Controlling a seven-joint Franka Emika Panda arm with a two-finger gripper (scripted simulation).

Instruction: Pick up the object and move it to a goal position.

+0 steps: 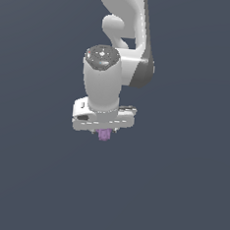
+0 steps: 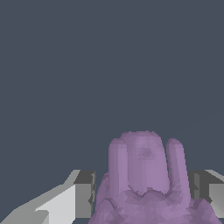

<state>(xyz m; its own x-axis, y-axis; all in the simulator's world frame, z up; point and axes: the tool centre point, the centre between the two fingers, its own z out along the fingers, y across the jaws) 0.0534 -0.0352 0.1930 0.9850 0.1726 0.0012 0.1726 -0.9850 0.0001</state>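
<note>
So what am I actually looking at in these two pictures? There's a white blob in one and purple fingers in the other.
Both are computer renders of a simulated robot arm, not photographs. In the exterior view, a camera off the arm shows the white arm reaching toward a plain dark grey surface. At its end sits the gripper, a clamp with two fingers. The small purple thing peeking out beneath it is the object the robot is meant to pick up and move.

The wrist view comes from a camera mounted on the arm's wrist, so everything looks huge. The purple lumps are that same object, close up, sitting between the two grey fingers. They appear open on either side of it, so it doesn't seem held yet. Nothing else shows on the surface.
</note>
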